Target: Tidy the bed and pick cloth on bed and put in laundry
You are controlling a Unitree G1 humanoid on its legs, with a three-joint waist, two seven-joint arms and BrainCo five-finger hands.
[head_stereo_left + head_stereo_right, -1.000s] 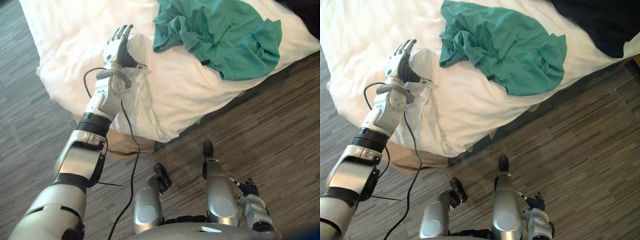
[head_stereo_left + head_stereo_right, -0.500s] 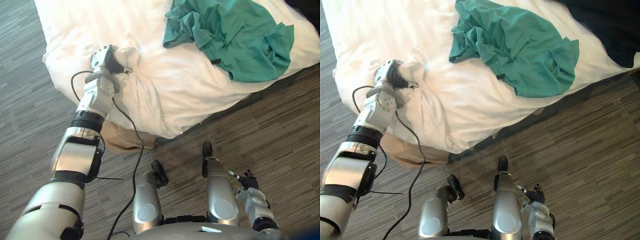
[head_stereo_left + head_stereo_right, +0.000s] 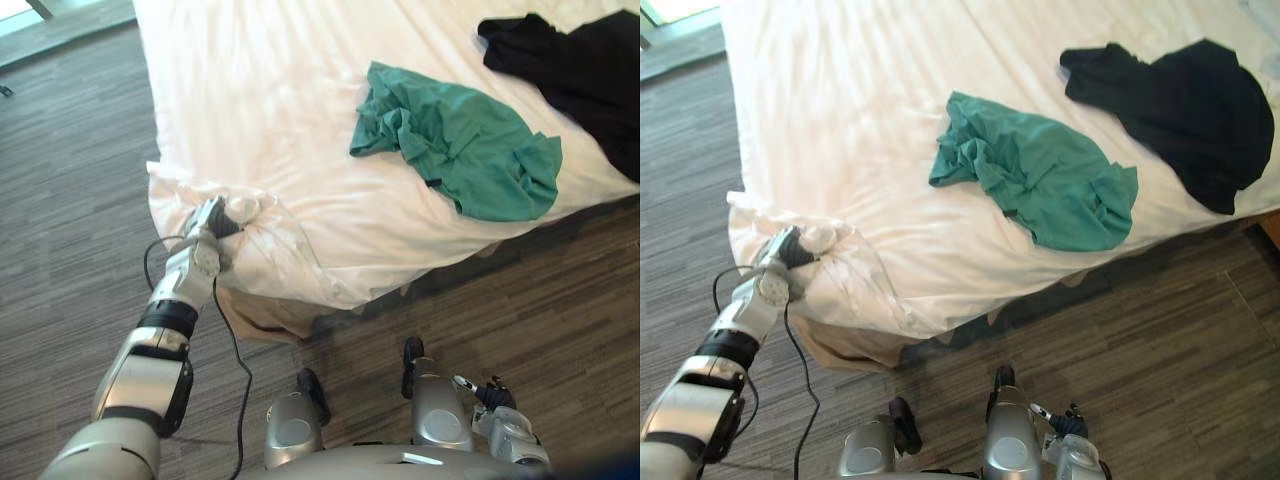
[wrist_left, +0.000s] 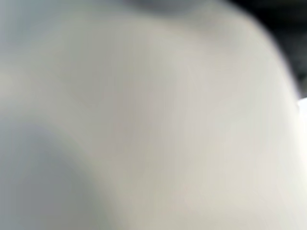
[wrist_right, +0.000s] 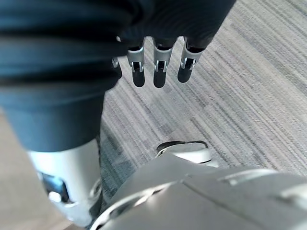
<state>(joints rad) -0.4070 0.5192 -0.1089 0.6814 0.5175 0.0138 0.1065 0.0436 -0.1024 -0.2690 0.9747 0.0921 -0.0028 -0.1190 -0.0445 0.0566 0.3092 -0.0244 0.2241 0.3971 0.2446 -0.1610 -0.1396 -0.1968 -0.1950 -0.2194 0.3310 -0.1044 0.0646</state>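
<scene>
The view has pulled back, and the left hand [image 3: 212, 218], flat and open a second ago, has clenched a fold of sheet [image 3: 272, 240] and dragged it out to the bed [image 3: 262, 312] corner, well away from the green cloth [image 3: 460, 150]. That hand sits at 8 o'clock in the head view, fingers curled tight into the white bunch, and its wrist view has white fabric right against the lens.

The sheet looks soft, light and loose. It bunches wherever it's grabbed, so I'd take it by the corner or hem and draw it flat, not by a mid-sheet fold.

On to the laundry. At 2 o'clock from the hand lies the green cloth, a crumpled teal garment near the bed's near edge, thin and limp, with deep folds at its 9 o'clock end. A pinch on those raised folds should lift it easily, though it will trail. At 2 o'clock in the view is the black cloth [image 3: 585, 75], spread flatter and apart from the green.

The right hand [image 5: 159, 72] is down at 5 o'clock, fingers relaxed and empty above the floor [image 3: 70, 200].
</scene>
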